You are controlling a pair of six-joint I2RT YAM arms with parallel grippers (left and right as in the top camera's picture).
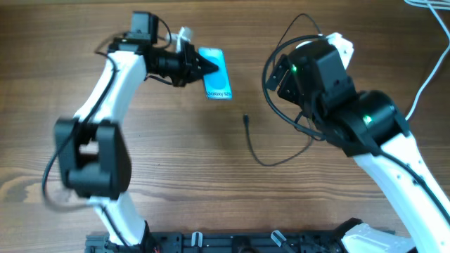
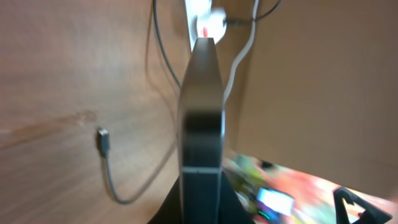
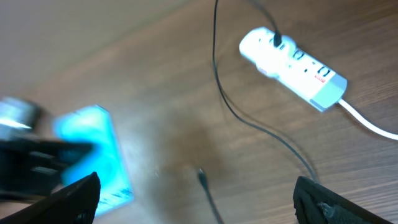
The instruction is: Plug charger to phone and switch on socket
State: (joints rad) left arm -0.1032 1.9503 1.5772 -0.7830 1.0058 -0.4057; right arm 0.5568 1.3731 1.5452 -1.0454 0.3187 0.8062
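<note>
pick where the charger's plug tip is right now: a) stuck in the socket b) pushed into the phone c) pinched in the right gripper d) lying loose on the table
D: the charger's plug tip lies on the bare table, apart from the phone, with nothing gripping it.

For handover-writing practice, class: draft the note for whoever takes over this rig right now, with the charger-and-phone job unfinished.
Left gripper: shut on the phone, gripping one long side.
Right gripper: open, empty, over the table.
Charger plug tip: lies loose on the table, apart from the phone.
Power strip: beside the right arm, with a white charger adapter in it.
Done: phone gripped.
Left: push the plug tip into the phone, then switch the strip on. The switch state is unreadable.
</note>
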